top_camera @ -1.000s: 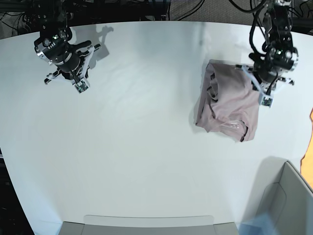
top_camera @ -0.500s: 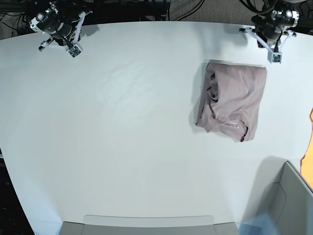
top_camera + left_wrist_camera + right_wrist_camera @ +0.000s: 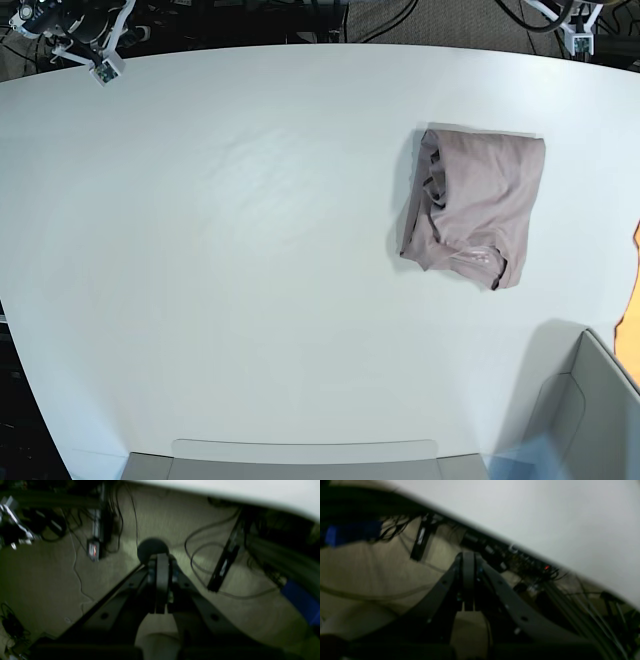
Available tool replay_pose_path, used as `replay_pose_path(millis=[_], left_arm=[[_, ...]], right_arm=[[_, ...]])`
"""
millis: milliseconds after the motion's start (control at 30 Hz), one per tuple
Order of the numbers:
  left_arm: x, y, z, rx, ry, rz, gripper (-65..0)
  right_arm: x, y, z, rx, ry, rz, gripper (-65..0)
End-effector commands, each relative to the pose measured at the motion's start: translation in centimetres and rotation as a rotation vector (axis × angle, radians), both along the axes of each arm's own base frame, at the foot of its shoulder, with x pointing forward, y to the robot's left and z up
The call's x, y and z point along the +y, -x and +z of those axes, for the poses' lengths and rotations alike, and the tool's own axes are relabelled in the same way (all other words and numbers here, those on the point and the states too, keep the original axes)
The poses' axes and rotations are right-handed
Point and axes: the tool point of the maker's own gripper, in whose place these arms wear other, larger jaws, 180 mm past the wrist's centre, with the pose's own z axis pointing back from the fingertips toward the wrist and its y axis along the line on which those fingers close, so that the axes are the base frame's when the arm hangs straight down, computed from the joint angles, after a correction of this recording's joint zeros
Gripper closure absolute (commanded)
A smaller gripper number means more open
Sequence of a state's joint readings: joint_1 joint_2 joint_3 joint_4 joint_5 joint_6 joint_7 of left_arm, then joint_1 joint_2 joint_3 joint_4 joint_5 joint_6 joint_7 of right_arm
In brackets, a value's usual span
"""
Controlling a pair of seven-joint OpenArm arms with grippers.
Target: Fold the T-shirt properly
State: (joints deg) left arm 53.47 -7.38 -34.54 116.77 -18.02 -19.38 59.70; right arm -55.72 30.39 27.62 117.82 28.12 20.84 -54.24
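Note:
The T-shirt (image 3: 475, 205) lies folded into a rough mauve rectangle on the right half of the white table (image 3: 250, 250), with a bunched edge along its left side. My left gripper (image 3: 578, 40) is at the far right corner, beyond the table's back edge, well off the shirt. In the left wrist view the left gripper (image 3: 161, 560) is shut and holds nothing, hanging over carpet and cables. My right gripper (image 3: 103, 70) sits at the far left corner. In the right wrist view the right gripper (image 3: 468, 557) is shut and holds nothing.
A grey box (image 3: 590, 410) stands at the near right corner and a grey tray edge (image 3: 300, 455) runs along the front. An orange object (image 3: 632, 300) shows at the right border. Cables and frame parts (image 3: 225, 562) lie behind the table's back edge (image 3: 545, 517).
Both arms have pulled back from over the table to its far corners; the left gripper has left the shirt's top right corner. The shirt lies unmoved.

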Motion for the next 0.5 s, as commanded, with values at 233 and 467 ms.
replay_pose_path(millis=[233,467], left_arm=[[-0.6,2.6,0.2,0.049,0.009,0.019,0.0],[-3.5,4.8,-2.1,0.12,0.104,0.022,0.0]], right_arm=[[1.1,3.3,-1.1,0.095,0.013,0.089,0.0],[0.2,7.0,-2.6,0.229,0.042,0.154,0.0]])
